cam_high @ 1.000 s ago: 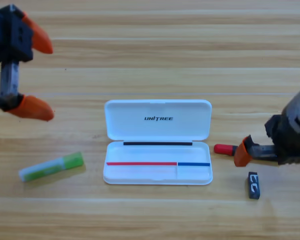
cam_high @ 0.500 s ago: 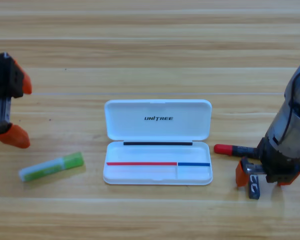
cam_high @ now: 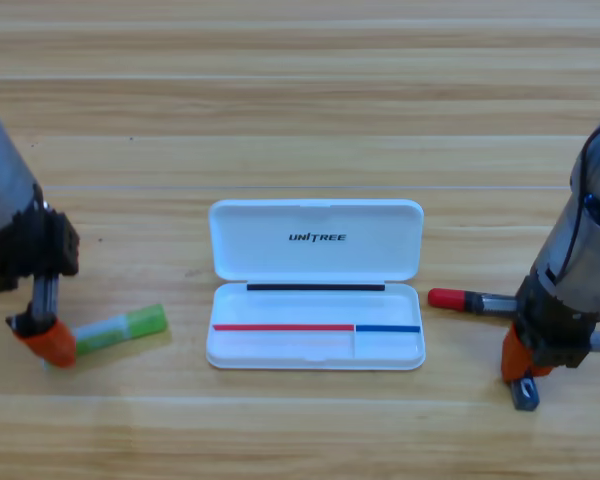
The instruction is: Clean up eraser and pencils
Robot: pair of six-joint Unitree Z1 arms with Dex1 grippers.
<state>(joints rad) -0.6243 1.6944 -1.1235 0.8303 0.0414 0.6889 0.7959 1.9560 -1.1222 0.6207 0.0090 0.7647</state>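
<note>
The light-green and white stick (cam_high: 120, 330) lies left of the open white case (cam_high: 316, 240). My left gripper (cam_high: 44, 338) points down at the stick's left end and hides it. The red-capped marker (cam_high: 450, 298) lies right of the case, its black barrel running under my right arm. My right gripper (cam_high: 525, 368) is down on the small black eraser (cam_high: 525, 393) and shut on it. Only a tilted corner of the eraser shows below the orange jaws.
The case's lower tray (cam_high: 280, 350) lies open toward the front of the table, its lid folded back. The right arm's grey body (cam_high: 590, 250) rises over the table's right edge, and the left arm's body (cam_high: 5, 200) over the left edge.
The left gripper came down from the upper left to the green stick's left end. The right gripper dropped onto the eraser, its jaws drew together, and the eraser shifted and tilted.
</note>
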